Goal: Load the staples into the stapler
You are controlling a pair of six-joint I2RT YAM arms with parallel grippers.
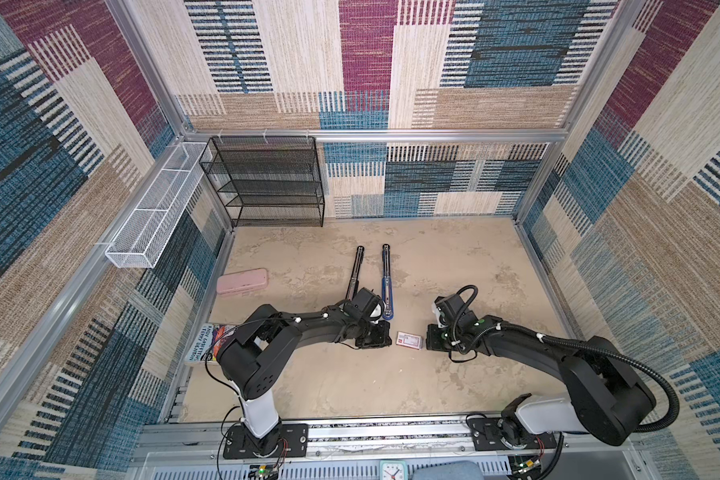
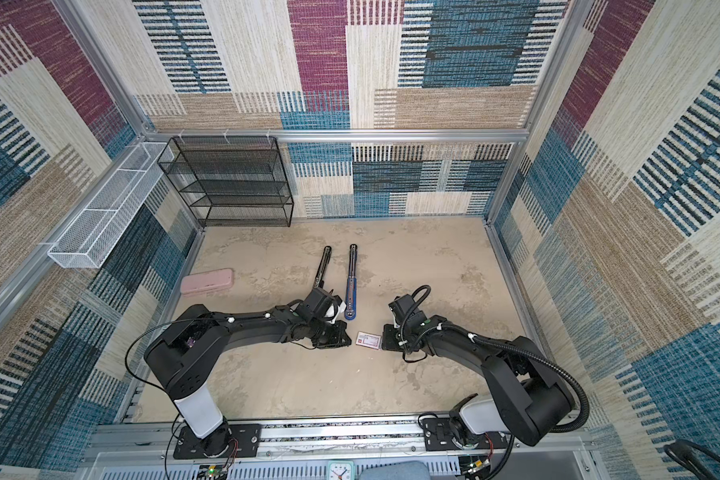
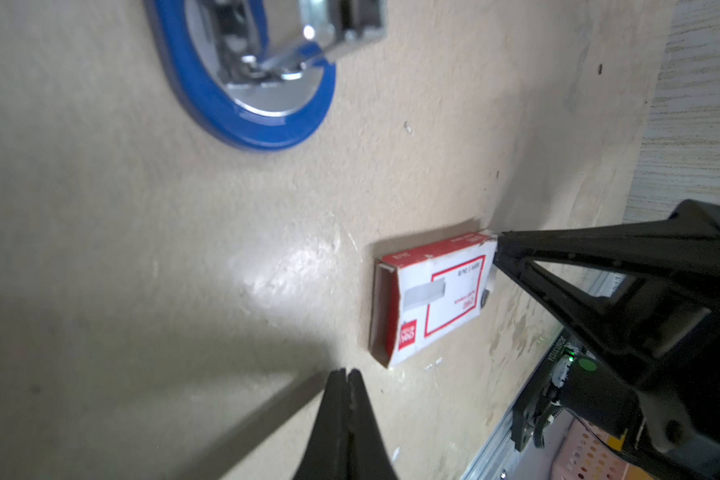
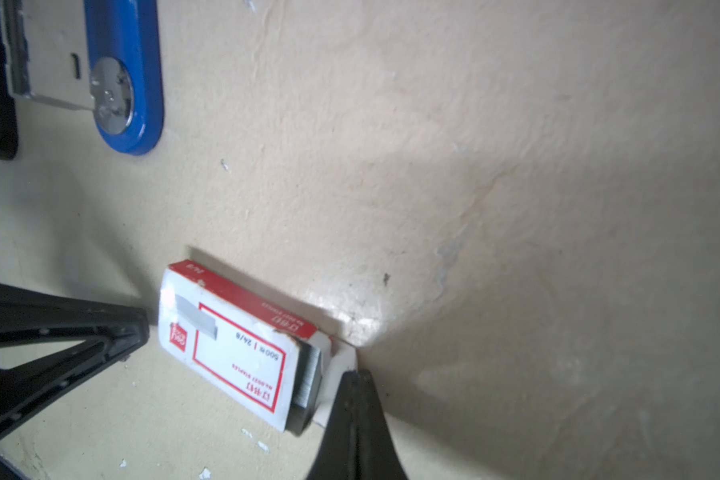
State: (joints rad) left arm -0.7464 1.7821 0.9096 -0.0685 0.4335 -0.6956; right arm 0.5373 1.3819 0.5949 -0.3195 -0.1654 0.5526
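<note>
Legible print: one box, one book spine.
Staple box (image 4: 242, 353) label reads "500 | 24/6", its smaller red lines too blurred; book (image 1: 208, 345) spine reads "ANDY GRIFFITHS", "TERRY DENTON".

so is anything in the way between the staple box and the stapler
Nothing visible: bare table separates the small white red-labelled staple box from the opened blue stapler. The shut left gripper sits beside the box.

Pink case (image 1: 242, 281) near left wall; black mesh shelf (image 1: 267, 183) at back; book (image 1: 203, 345) front-left.

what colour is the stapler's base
The stapler's base is blue, with shiny metal on it; it shows best in the right wrist view.
</note>
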